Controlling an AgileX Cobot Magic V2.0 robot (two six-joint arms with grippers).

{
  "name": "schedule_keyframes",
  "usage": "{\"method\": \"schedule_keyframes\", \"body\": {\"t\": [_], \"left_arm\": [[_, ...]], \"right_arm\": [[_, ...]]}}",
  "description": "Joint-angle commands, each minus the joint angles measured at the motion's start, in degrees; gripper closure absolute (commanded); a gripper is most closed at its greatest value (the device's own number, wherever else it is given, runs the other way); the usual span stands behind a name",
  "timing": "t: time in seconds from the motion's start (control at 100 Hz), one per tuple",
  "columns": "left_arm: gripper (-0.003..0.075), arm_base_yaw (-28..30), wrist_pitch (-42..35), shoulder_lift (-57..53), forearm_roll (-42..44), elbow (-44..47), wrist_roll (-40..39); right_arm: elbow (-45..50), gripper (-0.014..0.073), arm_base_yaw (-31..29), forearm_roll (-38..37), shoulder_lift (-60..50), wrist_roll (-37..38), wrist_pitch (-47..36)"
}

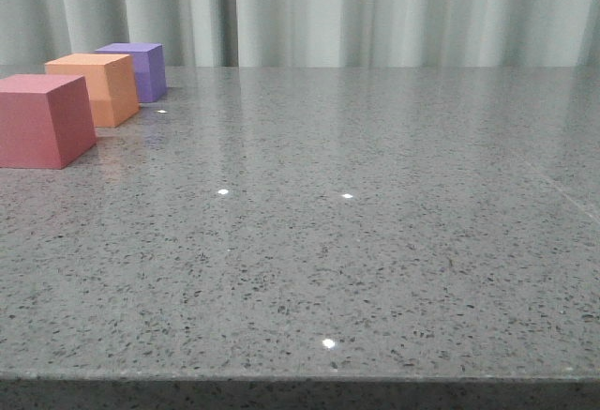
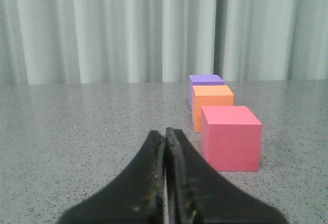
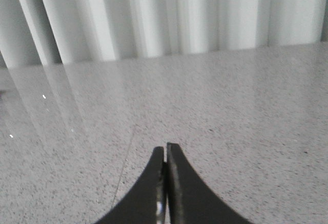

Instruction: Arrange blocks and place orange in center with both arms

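Note:
Three cubes stand in a row at the far left of the table: the pinkish-red cube [image 1: 42,119] nearest, the orange cube [image 1: 97,87] in the middle, the purple cube [image 1: 138,69] farthest. In the left wrist view the same row shows: pinkish-red [image 2: 230,138], orange [image 2: 212,101], purple [image 2: 205,81]. My left gripper [image 2: 165,131] is shut and empty, low over the table, short of the pinkish-red cube and to one side of it. My right gripper [image 3: 165,147] is shut and empty over bare table. Neither gripper shows in the front view.
The grey speckled table [image 1: 356,241] ends at a pale pleated curtain [image 1: 375,11] behind. Its front edge [image 1: 300,377] runs along the bottom of the front view. A thin seam line [image 3: 125,157] crosses the tabletop near the right gripper.

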Motion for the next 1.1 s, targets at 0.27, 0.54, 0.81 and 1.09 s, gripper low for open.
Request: {"method": "schedule_keyframes", "body": {"t": [0.27,0.54,0.81,1.09], "left_arm": [[0.0741,0.14,-4.68,-2.05,-0.39,2.35,-0.24],[0.0741,0.14,-4.68,-2.05,-0.39,2.35,-0.24],[0.0741,0.14,-4.68,-2.05,-0.39,2.35,-0.24],[0.0741,0.14,-4.68,-2.05,-0.39,2.35,-0.24]], "right_arm": [[12.14,0.0704,-0.38,0.93,-6.74,-0.51,-16.66],[13.62,0.0704,-0.38,0.88,-6.74,-0.51,-19.30],[13.62,0.0704,-0.38,0.88,-6.74,-0.51,-19.18],[13.62,0.0704,-0.38,0.88,-6.74,-0.51,-19.18]]}}
